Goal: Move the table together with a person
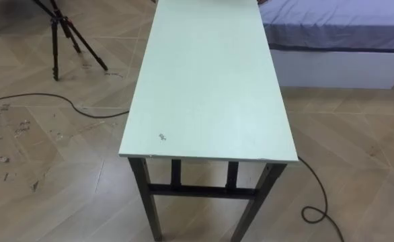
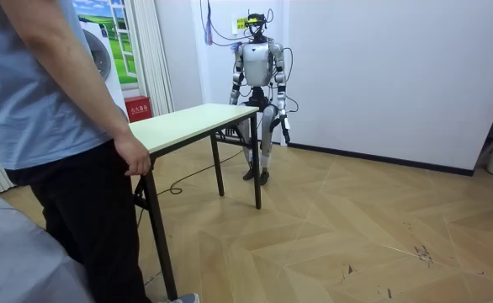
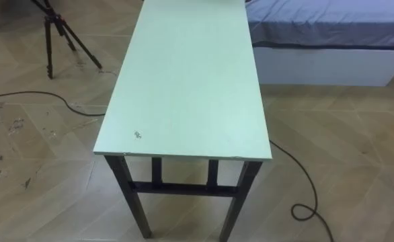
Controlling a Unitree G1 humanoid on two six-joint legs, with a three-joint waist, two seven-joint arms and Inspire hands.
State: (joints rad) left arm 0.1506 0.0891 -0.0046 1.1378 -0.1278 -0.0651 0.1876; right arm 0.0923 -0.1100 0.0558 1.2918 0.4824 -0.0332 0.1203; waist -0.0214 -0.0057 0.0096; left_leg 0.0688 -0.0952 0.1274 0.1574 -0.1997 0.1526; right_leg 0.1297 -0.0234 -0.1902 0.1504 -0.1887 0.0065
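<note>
A long table with a pale top (image 1: 207,81) and dark legs (image 1: 148,198) stretches away from me, its near short edge just in front of me. In the room view I stand upright a short step behind the table's far end (image 2: 230,111). My left hand (image 2: 286,126) hangs beside my thigh on the room view's right, away from the table. My right arm drops behind the table's far corner on the room view's left. A person in a blue shirt stands at the other end, one hand (image 2: 134,156) resting on that end's edge.
A bed (image 1: 338,27) with a blue sheet lies close along the table's right side. At the far left stands a black tripod (image 1: 62,30). Dark cables (image 1: 62,101) trail over the wood floor on both sides. A white wall (image 2: 381,67) is behind me.
</note>
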